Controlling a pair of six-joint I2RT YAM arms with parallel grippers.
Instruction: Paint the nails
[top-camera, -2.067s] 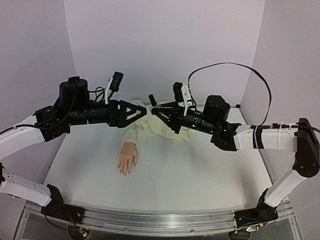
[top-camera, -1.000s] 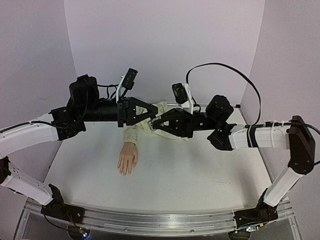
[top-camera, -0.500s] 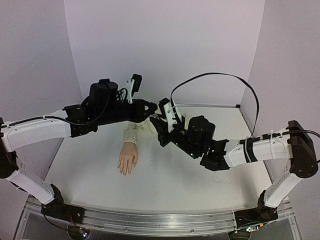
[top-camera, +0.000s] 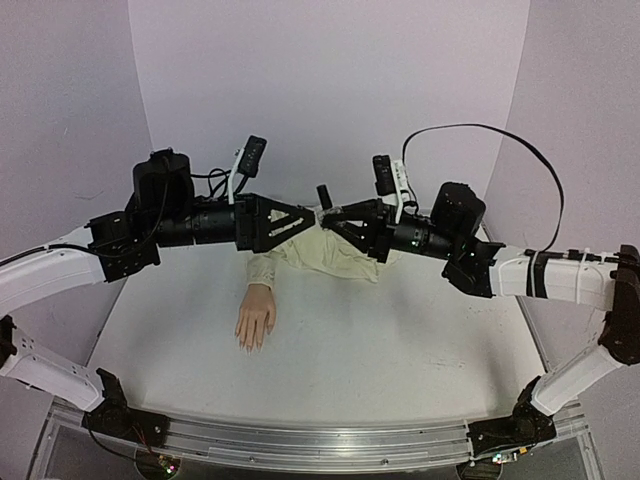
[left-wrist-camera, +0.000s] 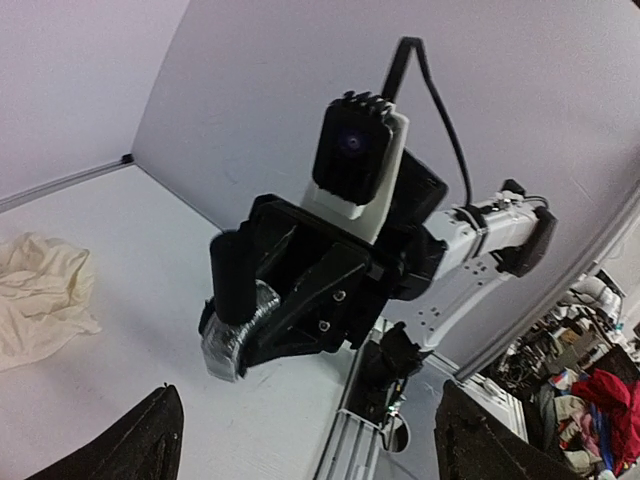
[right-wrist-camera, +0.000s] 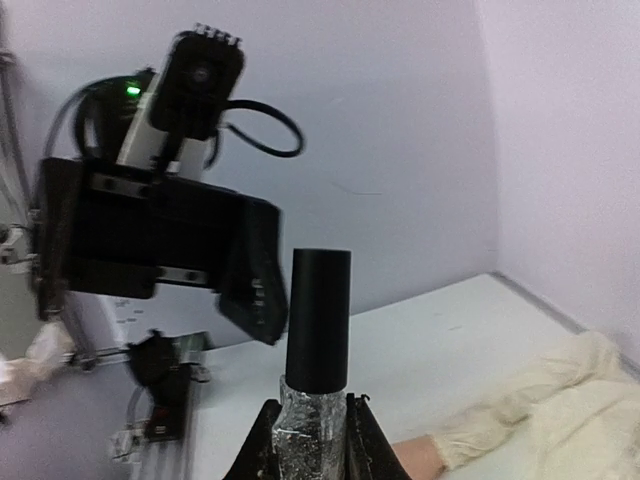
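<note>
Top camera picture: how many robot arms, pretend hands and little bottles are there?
Black-and-white robot arms: 2
Pale peach mannequin hand with cream fabric sleeve: 1
Small dark polish bottle with silver-wrapped body: 1
Total: 4

Soft, even overhead light with a faint lilac cast, leaving only weak shadows on the worktop (top-camera: 400, 340) and no glare. The top view is sharp. Both wrist views are grainier, and the right one is blurred toward its left edge.
</note>
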